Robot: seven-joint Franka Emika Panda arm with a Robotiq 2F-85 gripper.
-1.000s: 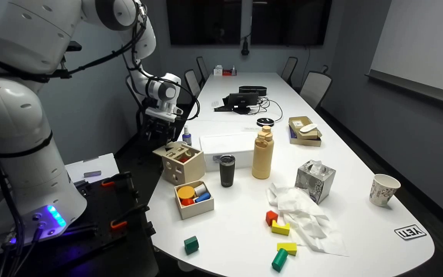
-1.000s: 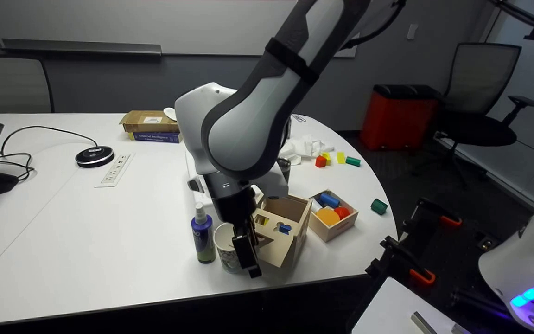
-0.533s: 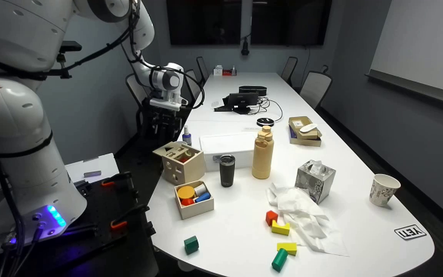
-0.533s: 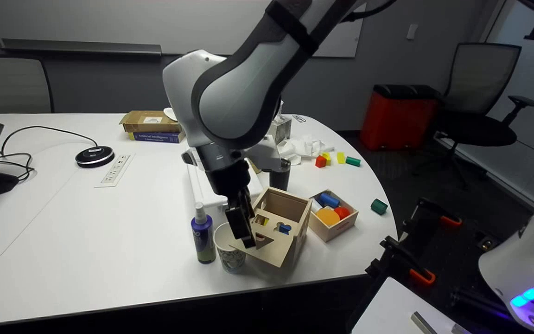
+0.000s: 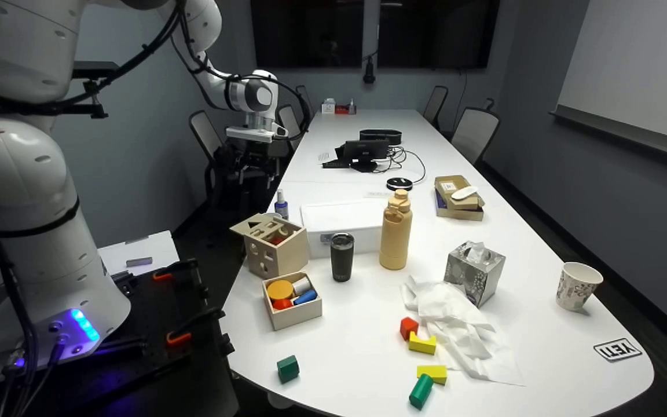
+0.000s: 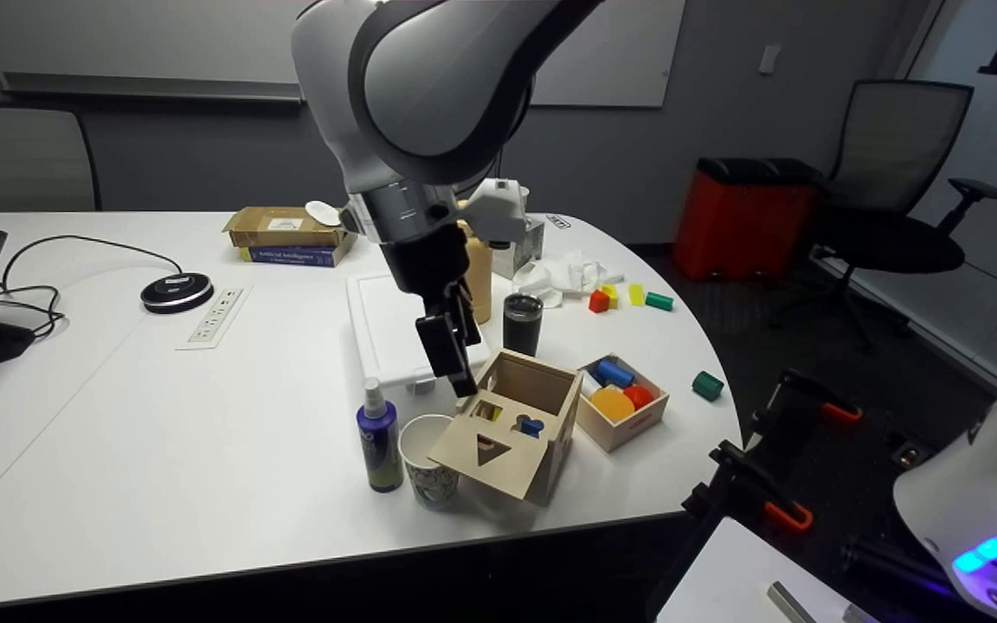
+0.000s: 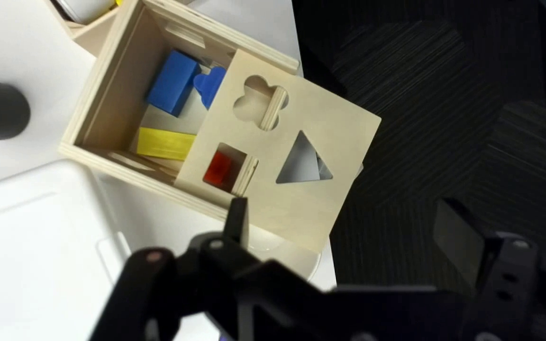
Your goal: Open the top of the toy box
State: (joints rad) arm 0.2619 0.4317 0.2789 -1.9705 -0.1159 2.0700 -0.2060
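The toy box [image 5: 281, 255] is a light-wood cube on the table, also seen in an exterior view [image 6: 561, 446] and the wrist view [image 7: 97, 90]. Its top [image 7: 277, 208] is slid partly off. It covers part of the opening and juts past one wall, in both exterior views [image 5: 259, 227] [image 6: 498, 450]. Blue, yellow and red blocks show inside the box. My gripper [image 7: 349, 227] is open with nothing between its fingers. It hangs above the jutting end of the top, apart from it as far as I can tell, in both exterior views [image 5: 257, 174] [image 6: 455, 363].
A paper cup [image 6: 429, 467] stands under the jutting lid edge, beside a spray bottle [image 6: 379, 441]. A white bin [image 5: 345, 223], black cup [image 5: 342, 258] and block tray [image 5: 296, 315] stand close to the box. The table edge runs near the box.
My gripper has risen from low beside the top, near the paper cup, to above it. Between the first frames and now the top and box look unmoved.
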